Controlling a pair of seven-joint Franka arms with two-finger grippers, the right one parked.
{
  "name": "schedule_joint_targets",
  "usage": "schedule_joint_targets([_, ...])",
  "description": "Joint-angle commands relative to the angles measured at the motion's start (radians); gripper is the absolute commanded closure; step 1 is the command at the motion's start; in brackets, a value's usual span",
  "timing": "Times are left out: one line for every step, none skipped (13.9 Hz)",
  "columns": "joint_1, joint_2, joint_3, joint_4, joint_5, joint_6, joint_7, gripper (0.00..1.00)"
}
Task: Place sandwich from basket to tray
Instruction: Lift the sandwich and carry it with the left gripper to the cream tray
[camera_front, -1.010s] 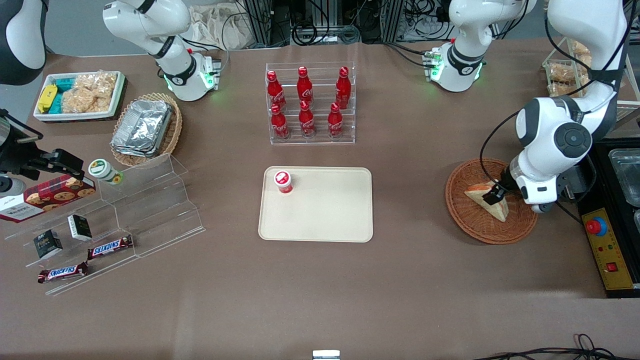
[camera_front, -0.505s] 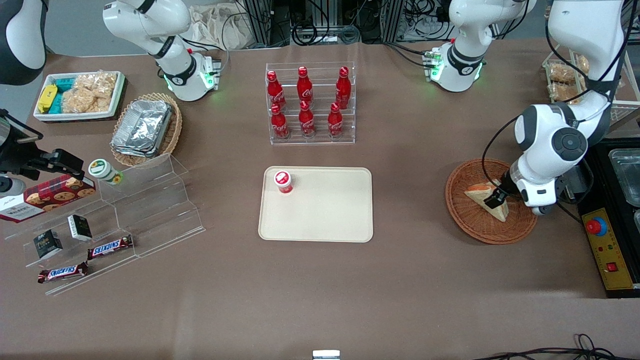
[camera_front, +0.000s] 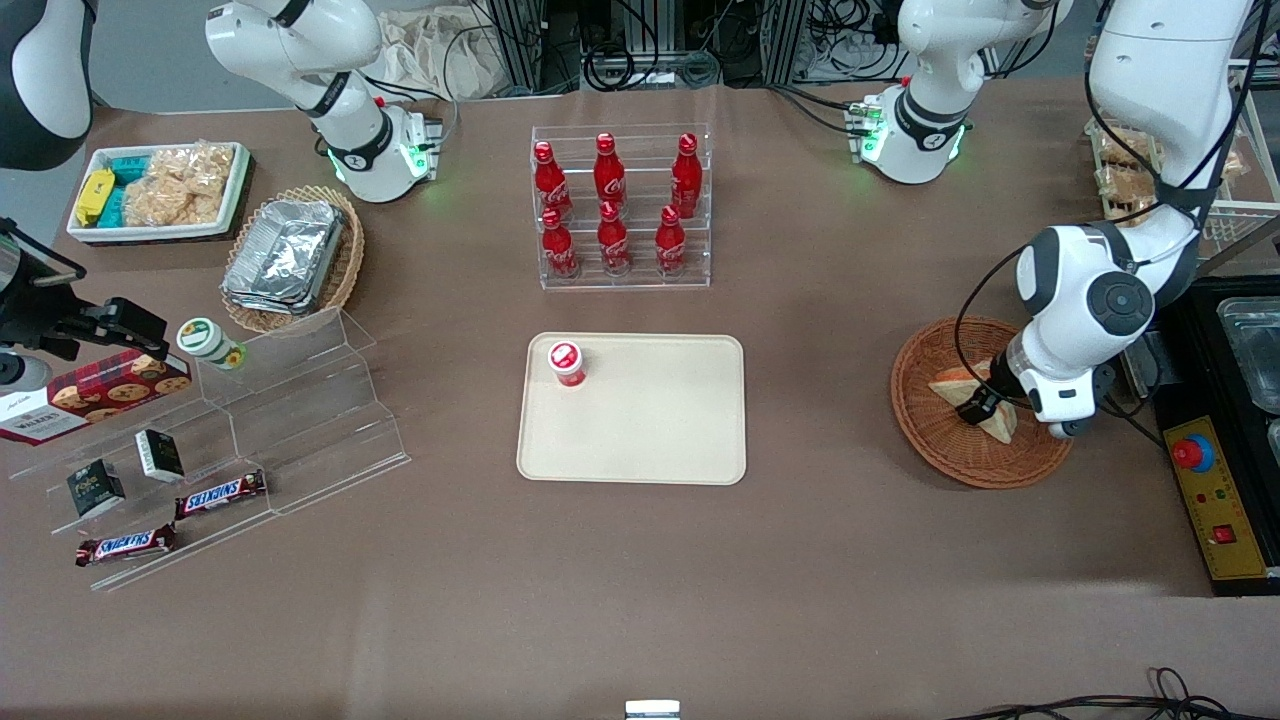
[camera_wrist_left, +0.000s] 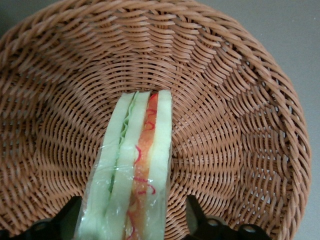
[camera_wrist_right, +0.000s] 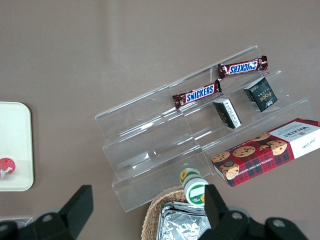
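The sandwich (camera_front: 948, 382) (camera_wrist_left: 131, 170), a wrapped white-bread wedge with red and green filling, lies in the reddish-brown woven basket (camera_front: 935, 445) (camera_wrist_left: 235, 125) toward the working arm's end of the table. My gripper (camera_front: 977, 408) (camera_wrist_left: 132, 222) is down in the basket, open, with one black finger on each side of the sandwich. One finger (camera_wrist_left: 196, 216) stands a little apart from the wrap; the other finger (camera_wrist_left: 71, 216) is close against it. The beige tray (camera_front: 650, 440) lies mid-table, toward the parked arm's end from the basket.
A small red-capped cup (camera_front: 566, 363) stands on the tray's corner. A clear rack of red bottles (camera_front: 615, 210) is farther from the front camera than the tray. A control box with a red button (camera_front: 1210, 490) sits beside the basket.
My gripper has shifted slightly along the sandwich toward the tray and sunk lower into the basket. The sandwich has not moved.
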Motion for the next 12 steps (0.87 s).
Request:
schedule_joint_targets([-0.001,-0.002,-0.004,0.017,0.023,0.009,-0.014,1.00])
schedule_joint_targets([-0.001,-0.005,-0.005,0.021,0.023,0.008,-0.014,1.00])
schedule_joint_targets([-0.001,-0.010,-0.005,0.026,0.023,0.005,-0.014,1.00])
schedule_joint_targets([-0.001,-0.022,-0.005,0.035,0.023,-0.012,0.001,1.00])
schedule_joint_targets([0.002,-0.034,-0.005,0.066,0.021,-0.065,0.037,1.00])
schedule_joint_targets([0.003,-0.042,-0.005,0.124,0.019,-0.166,0.064,1.00])
schedule_joint_targets([0.003,-0.048,-0.007,0.206,0.018,-0.299,0.081,1.00])
schedule_joint_targets([0.002,-0.051,-0.012,0.287,0.013,-0.427,0.120,1.00])
schedule_joint_targets([-0.003,-0.050,-0.013,0.372,0.003,-0.527,0.169,1.00])
schedule_joint_targets([-0.007,-0.047,-0.015,0.452,0.000,-0.616,0.212,1.00])
schedule_joint_targets([-0.010,-0.044,-0.025,0.527,-0.007,-0.693,0.245,1.00])
schedule_joint_targets([-0.010,-0.039,-0.056,0.599,-0.008,-0.762,0.284,1.00])
